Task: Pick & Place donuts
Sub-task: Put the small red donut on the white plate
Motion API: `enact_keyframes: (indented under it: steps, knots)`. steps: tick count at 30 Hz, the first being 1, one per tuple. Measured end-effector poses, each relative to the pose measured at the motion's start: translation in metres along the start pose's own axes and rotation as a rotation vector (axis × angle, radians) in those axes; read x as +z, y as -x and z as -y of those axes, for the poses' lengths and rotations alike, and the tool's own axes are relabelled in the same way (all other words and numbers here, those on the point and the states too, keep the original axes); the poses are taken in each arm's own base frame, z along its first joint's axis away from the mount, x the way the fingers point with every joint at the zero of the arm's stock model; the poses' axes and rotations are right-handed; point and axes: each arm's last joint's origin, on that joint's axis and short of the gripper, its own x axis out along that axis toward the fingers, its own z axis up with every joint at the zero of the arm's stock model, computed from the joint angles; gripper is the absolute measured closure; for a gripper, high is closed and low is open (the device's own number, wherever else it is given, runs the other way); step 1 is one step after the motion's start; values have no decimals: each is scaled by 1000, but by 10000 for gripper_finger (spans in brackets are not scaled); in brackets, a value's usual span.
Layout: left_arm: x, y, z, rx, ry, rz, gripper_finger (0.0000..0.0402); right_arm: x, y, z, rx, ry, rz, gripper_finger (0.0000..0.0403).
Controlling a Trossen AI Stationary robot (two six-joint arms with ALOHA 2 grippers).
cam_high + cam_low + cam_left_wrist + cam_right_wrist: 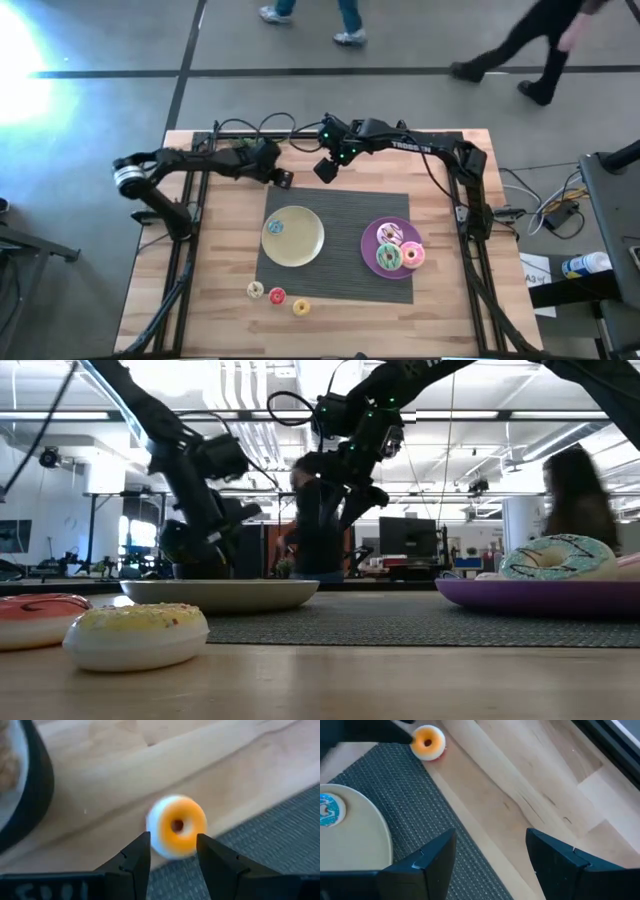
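Left gripper (172, 856) open over orange mini donut (176, 825), upper centre of high view, at mat (340, 215) edge. Right gripper (490, 857) open, idle, just right of it.

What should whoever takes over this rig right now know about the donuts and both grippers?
Left gripper: open, closing in on the orange mini donut lying on bare wood at the mat's far edge; not gripped yet.
Right gripper: open, empty, raised over the mat's far side.
Done: blue mini donut on the yellow plate; pink, green and white-sprinkled donuts on the purple plate.
Left: the orange one, plus cream, red and yellow minis on the wood near the front edge.
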Motion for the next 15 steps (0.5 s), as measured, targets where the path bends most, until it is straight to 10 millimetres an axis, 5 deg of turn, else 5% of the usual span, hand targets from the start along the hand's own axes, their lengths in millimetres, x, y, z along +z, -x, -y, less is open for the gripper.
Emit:
enact_keyframes:
  steps: [8, 15]
  knots:
    - [7, -18, 1, 34, -34, -32, 278, -1, 2, 0, -1, 0, -4, 174]
    - [4, -24, -2, 59, -46, -62, 339, -1, 2, 0, 0, 9, -1, 174]
